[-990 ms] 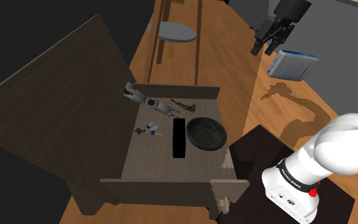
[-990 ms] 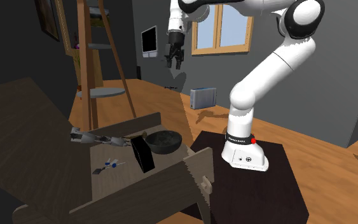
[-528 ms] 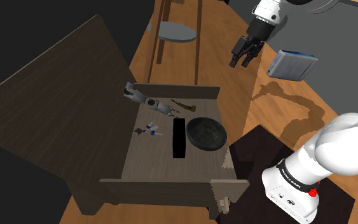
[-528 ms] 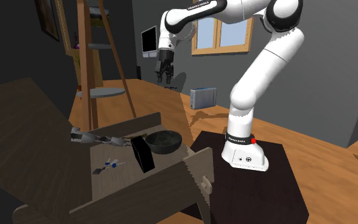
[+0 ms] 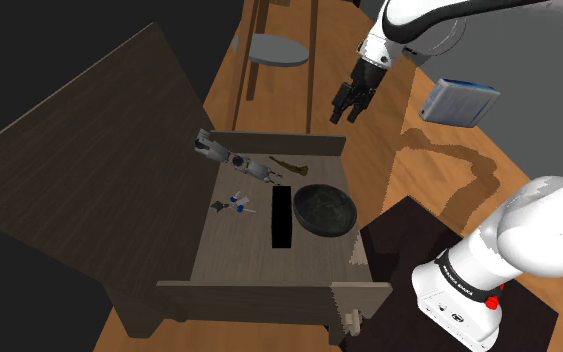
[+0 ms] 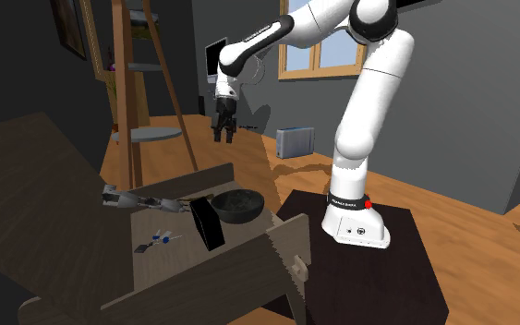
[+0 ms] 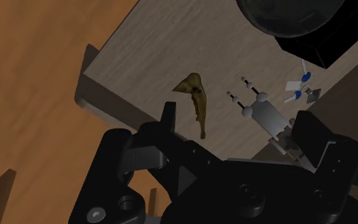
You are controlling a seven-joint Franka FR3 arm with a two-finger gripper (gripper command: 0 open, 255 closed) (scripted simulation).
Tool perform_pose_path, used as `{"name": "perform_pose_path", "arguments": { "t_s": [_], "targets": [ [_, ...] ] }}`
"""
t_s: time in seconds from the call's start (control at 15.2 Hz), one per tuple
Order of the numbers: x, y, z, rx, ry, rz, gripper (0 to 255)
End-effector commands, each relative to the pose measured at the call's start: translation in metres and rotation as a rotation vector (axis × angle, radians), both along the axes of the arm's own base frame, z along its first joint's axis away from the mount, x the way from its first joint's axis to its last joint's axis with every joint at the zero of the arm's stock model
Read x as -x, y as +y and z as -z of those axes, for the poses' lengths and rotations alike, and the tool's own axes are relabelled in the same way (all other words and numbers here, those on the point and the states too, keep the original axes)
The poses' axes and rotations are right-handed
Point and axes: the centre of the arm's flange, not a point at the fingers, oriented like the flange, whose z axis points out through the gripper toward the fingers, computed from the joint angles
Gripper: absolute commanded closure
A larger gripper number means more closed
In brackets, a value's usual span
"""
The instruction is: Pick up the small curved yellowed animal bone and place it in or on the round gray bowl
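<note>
bone (image 7: pixel 195 98) on the desk (image 7: pixel 147 56), gripper (image 5: pixel 345 113) well above, fingers (image 7: pixel 168 118) apart

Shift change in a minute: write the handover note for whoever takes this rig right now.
Tool: open, empty, hanging high above the far end of the tabletop, aimed down toward the bone.
Bone: lying on the tabletop near its back edge, beside a grey figure but apart from it.
Bowl: dark grey, empty, on the same tabletop, next to an upright black box.
Done: nothing grasped yet.
Left: descend, grasp the bone, lift it, carry it to the bowl, release.
</note>
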Motion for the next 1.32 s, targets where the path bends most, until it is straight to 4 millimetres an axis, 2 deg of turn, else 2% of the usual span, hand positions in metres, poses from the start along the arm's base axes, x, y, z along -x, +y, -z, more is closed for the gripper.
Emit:
{"name": "perform_pose_path", "arguments": {
  "t_s": [0.0, 0.86, 1.25],
  "targets": [
    [-0.018, 0.001, 0.022, -0.017, 0.005, -0.02, 0],
    [-0.12, 0.031, 0.166, -0.128, 0.045, -0.146, 0],
    [-0.118, 0.041, 0.191, -0.129, 0.045, -0.146, 0]
  ]
}}
